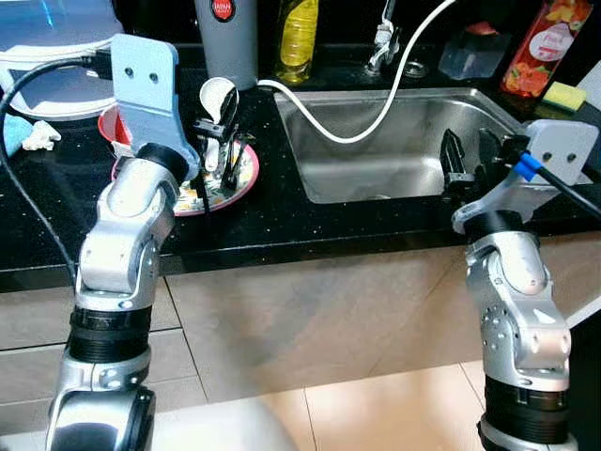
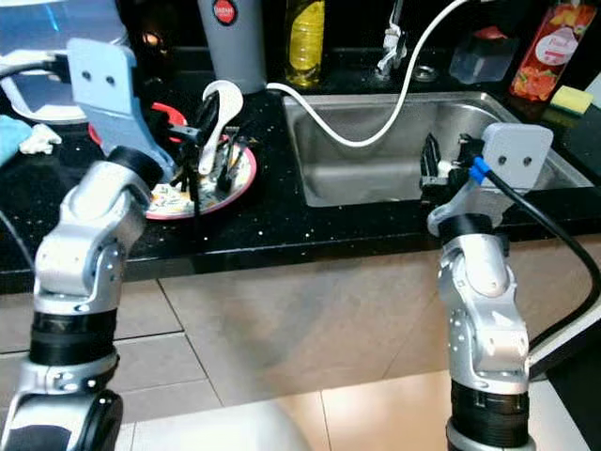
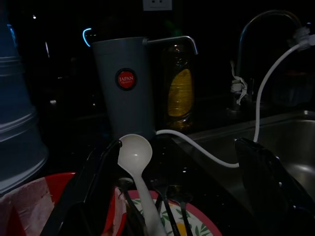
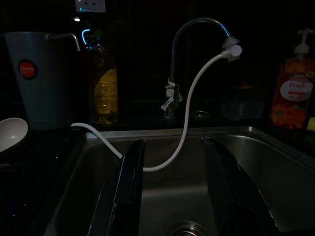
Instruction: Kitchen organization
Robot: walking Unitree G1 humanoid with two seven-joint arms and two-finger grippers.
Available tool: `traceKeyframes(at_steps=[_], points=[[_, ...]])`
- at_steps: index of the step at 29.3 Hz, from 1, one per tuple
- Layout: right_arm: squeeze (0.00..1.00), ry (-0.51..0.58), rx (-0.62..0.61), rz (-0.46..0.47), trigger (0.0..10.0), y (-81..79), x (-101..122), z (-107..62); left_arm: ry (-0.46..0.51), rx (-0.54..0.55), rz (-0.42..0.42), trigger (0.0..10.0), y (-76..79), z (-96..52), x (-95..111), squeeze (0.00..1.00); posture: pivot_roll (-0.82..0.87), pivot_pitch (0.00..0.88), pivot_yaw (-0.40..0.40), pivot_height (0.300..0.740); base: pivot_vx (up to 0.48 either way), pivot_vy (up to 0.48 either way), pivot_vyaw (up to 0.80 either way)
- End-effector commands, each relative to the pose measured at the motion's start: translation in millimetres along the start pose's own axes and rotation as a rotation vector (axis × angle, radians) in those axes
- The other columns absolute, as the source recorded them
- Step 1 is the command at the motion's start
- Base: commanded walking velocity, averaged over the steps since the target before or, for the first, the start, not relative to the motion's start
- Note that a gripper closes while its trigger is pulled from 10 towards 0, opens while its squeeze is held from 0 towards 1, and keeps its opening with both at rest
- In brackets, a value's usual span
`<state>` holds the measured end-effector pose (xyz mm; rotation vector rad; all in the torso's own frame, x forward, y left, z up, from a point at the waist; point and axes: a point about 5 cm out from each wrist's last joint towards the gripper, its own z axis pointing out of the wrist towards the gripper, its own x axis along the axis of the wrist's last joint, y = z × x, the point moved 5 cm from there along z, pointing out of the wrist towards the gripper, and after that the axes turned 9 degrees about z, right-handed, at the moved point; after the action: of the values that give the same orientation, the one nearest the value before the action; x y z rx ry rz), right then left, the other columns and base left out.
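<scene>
Left gripper [image 1: 218, 141], fingers spread wide and holding nothing, is above the white plastic ladle [image 1: 217, 105] on the floral round plate [image 1: 246, 178]; close squarely on its handle before lifting.

Two silver jointed arms with black collars; grey-blue wrist plates with two screws; black cables; long black fingers [image 1: 454, 155].

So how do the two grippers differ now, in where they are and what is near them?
The left gripper is over the floral plate on the black counter, fingers above the white ladle; the right gripper hangs over the steel sink, fingers around nothing. Both are open, with two long black fingers.
</scene>
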<state>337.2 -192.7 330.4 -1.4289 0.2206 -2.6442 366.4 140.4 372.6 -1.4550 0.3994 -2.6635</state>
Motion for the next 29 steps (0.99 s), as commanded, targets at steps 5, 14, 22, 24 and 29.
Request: traceKeyframes(at_steps=[5,14,22,24,29], points=[[0.00,-0.016,-0.010,0.006,10.0,3.2,-7.7,-0.5,0.037,0.006,0.067,10.0,6.1,-3.5,6.2,0.00,-0.14,0.090,-0.043,0.740,0.000,0.000,0.00],[0.00,0.025,0.002,-0.014,10.0,0.0,0.1,6.8,0.089,0.043,0.094,10.0,-2.5,-13.0,16.5,0.00,-0.12,0.071,-0.064,0.740,0.000,0.000,0.00],[0.00,0.011,-0.001,-0.042,10.0,11.3,0.2,6.2,-0.005,0.068,0.075,10.0,-29.7,-30.5,-8.9,0.00,-0.12,0.085,-0.067,0.740,0.000,0.000,0.00],[0.00,0.003,-0.001,-0.037,10.0,11.3,-2.1,5.6,-0.019,0.068,0.074,10.0,-30.9,-32.1,-13.6,0.00,-0.12,0.092,-0.066,0.740,0.000,0.000,0.00],[0.00,-0.012,0.006,-0.020,10.0,5.6,-8.6,3.8,-0.030,0.073,0.090,10.0,-24.5,-32.7,-19.8,0.00,-0.12,0.097,-0.062,0.740,0.000,0.000,0.00]])
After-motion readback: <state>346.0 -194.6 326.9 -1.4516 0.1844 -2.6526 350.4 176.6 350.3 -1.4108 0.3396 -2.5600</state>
